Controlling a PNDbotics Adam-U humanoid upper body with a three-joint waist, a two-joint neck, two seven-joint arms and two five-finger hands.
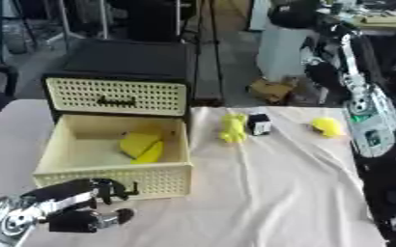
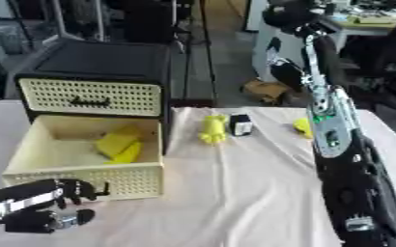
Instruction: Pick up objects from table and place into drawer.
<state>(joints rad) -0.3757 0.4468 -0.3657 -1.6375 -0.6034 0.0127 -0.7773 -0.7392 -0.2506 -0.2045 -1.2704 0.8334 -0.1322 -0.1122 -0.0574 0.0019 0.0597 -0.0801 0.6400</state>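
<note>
Pale cloth (image 1: 269, 193) covers the table, wrinkled and soft, with workshop clutter and a grey floor beyond its far edge. At the left stands a black-framed cabinet (image 1: 125, 60) with 2 cream perforated plastic drawers: the upper drawer (image 1: 117, 95) is closed, and the lower drawer (image 1: 108, 152) is pulled out toward me, with yellow pieces (image 1: 142, 147) already lying against its floor. The right arm (image 2: 336, 144) runs long and black up the right side of the view; its hand is raised near the top. The left hand (image 1: 83, 207) hovers low just in front of the open drawer's front wall, fingers curled inward around nothing that I can make out.

3 small things remain on the cloth, to the right of the drawer: a lumpy yellow object (image 1: 233, 128), a small black-and-white block (image 1: 258, 124) touching or just beside it, and a rounded yellow object (image 1: 326, 126) well apart toward the right arm.

To my eye the next pick is the lumpy one, nearest the drawer. A hand should open before descending, come from above so the block beside it is not knocked, and avoid dragging the loose cloth. The soft-looking shape would likely squash rather than slip.
</note>
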